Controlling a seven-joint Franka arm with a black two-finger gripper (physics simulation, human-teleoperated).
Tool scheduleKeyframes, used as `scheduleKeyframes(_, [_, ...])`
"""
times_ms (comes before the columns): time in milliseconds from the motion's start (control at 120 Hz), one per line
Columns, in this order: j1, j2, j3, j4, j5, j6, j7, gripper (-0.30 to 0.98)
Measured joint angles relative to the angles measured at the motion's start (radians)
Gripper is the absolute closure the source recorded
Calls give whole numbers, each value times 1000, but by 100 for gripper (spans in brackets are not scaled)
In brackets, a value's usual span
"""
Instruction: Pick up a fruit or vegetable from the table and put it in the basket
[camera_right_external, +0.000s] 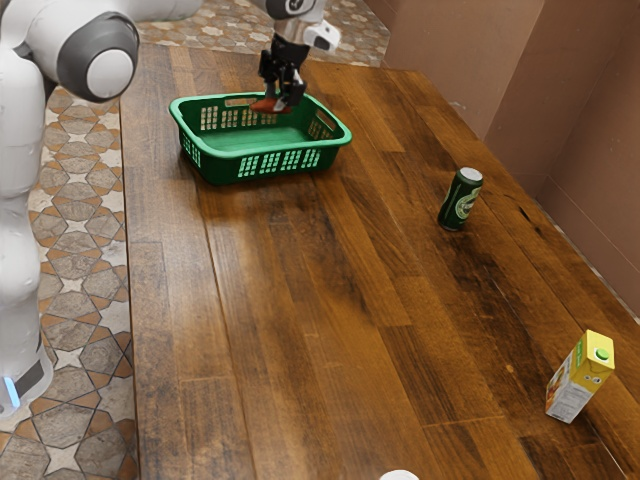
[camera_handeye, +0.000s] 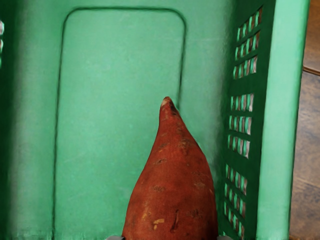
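A: Quick status on the end effector (camera_right_external: 281, 101)?

B: It's pinching a sweet potato (camera_handeye: 172, 190), one finger on ea. side, w/ the wrist view showing a bit of both fingertips right by the skin.

A: And where's the potato, re: the basket?

B: Above the floor of the green plastic basket (camera_right_external: 238, 154), w/ its tapered tip sticking out from btwn the fingers. In the ext. view the tip points to that view's left, in front of the basket's far side. Can't tell if the underside touches the basket.

A: Basket details?

B: Rectangular, w/ slotted walls & a raised rim, on the wood worktop (camera_right_external: 300, 320), nr. the arm (camera_right_external: 20, 200). The wrist view has one slotted wall just beside the potato.

A: Other stuff on the worktop?

B: A dk. green drinks can (camera_right_external: 460, 202), upright, well apart from the basket toward the ext. view's right. Farther along, a yellow & white juice carton (camera_right_external: 578, 380) w/ a green cap, also standing. Plus a white round item (camera_right_external: 399, 476) at the ext. view's lower edge, too cut off to ID.

A: Floor?

B: Patterned tile floor (camera_right_external: 75, 240), brown/grey/white.
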Motion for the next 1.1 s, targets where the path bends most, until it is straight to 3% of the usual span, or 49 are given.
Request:
scheduleKeyframes(217, [2, 35, 42, -8, -1, 31, 3, 56])
scheduleKeyframes(592, [15, 72, 90, -132, -10, 260, 10, 56])
scheduleKeyframes(908, [14, 119, 91, -201, -66, 410, 11, 57])
scheduleKeyframes(1100, [9, 115, 93, -203, -85, 434, 27, 24])
